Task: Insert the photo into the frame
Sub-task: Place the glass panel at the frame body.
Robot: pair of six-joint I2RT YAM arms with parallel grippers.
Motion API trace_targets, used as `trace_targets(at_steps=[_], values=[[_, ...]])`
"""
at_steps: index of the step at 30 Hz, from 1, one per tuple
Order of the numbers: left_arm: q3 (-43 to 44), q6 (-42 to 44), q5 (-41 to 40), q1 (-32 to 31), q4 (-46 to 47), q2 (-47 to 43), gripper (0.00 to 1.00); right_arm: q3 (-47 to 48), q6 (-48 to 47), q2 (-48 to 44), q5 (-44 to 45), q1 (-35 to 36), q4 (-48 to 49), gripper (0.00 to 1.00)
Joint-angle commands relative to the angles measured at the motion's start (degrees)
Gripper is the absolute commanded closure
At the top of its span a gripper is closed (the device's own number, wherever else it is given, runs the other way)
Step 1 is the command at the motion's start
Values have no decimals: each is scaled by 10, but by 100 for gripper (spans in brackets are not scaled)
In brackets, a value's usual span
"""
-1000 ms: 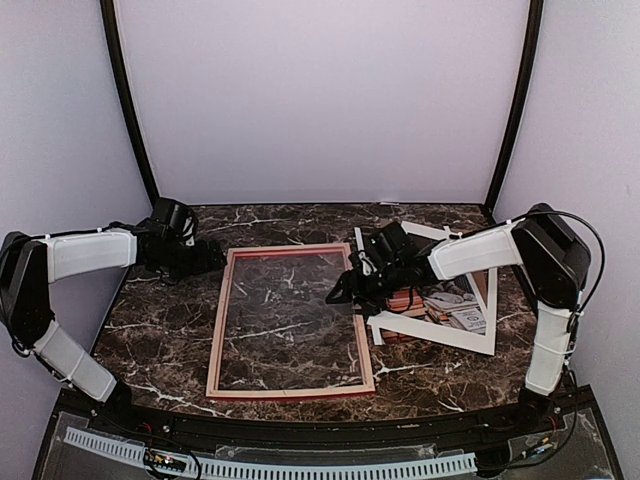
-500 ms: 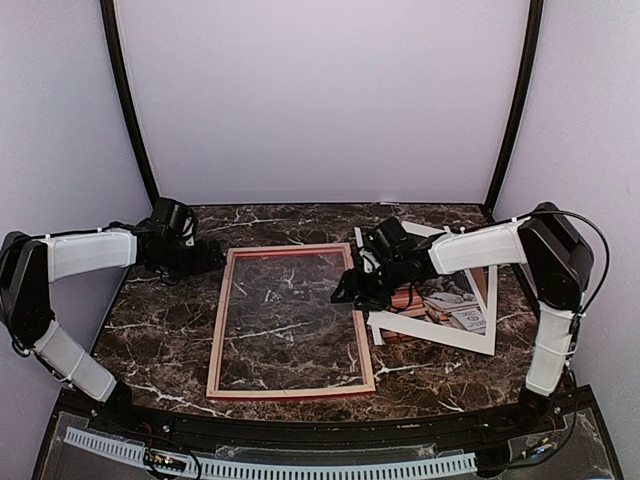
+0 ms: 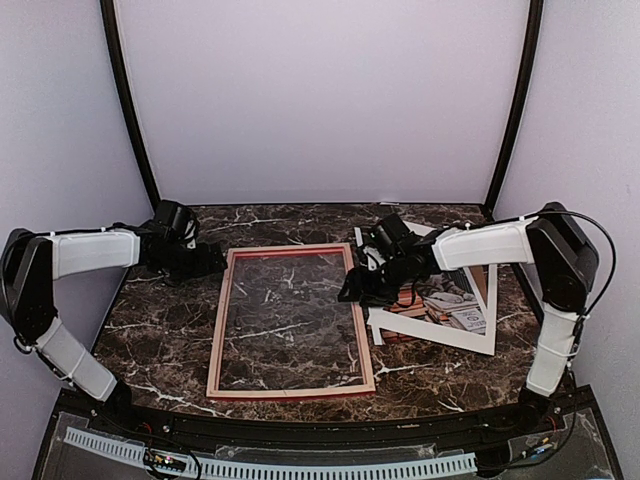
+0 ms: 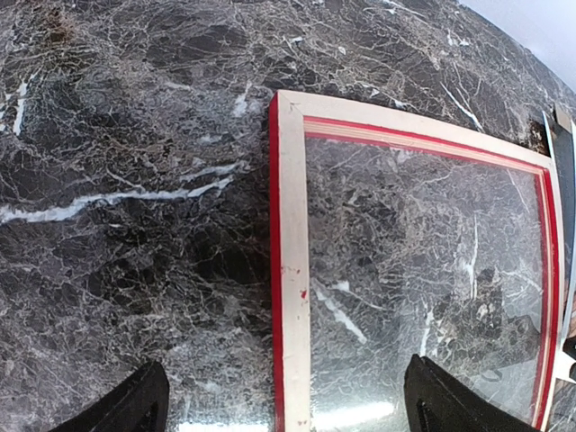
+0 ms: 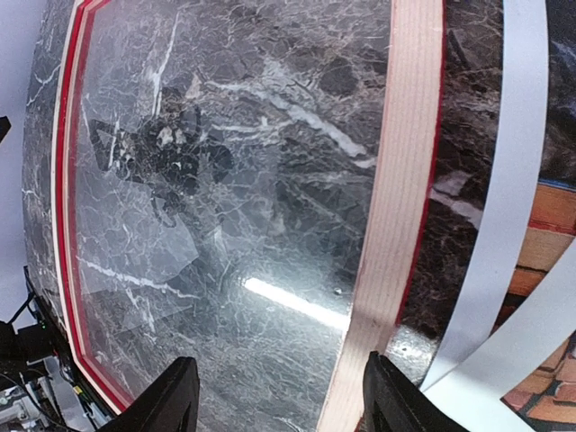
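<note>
Dark marble surface (image 3: 160, 330), enclosed by plain pale walls.

The frame (image 4: 292, 270) lies flat at centre, pale wood side up, with a reflective pane inside the rails. The white mat (image 3: 435, 335) lies just beside its right rail, and the photo (image 3: 450, 305) shows through the mat's opening.

The left hand (image 4: 286, 405) is spread wide over the frame's far-left corner and holds nothing. The right hand (image 5: 283, 396) hovers over the right rail, fingers apart and empty.

Assessment:
- **Frame:** likely light and stiff, with a fragile, slippery pane. Grip the wooden rails only.
- **Photo:** probably thin and flexible. Lift it by an exposed edge.
</note>
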Motion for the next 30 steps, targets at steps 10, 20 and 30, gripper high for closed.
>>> trace_targets(at_steps=[10,20,30], values=[[-13,24,37,-12,-4,42,13,-14,-46,-66,77,4,-28,36],[8,32,31,-19,-19,90,35,-51,-45,-86,85,-2,-16,36],[31,38,15,-19,-20,122,57,-100,-32,-110,59,-19,22,36]])
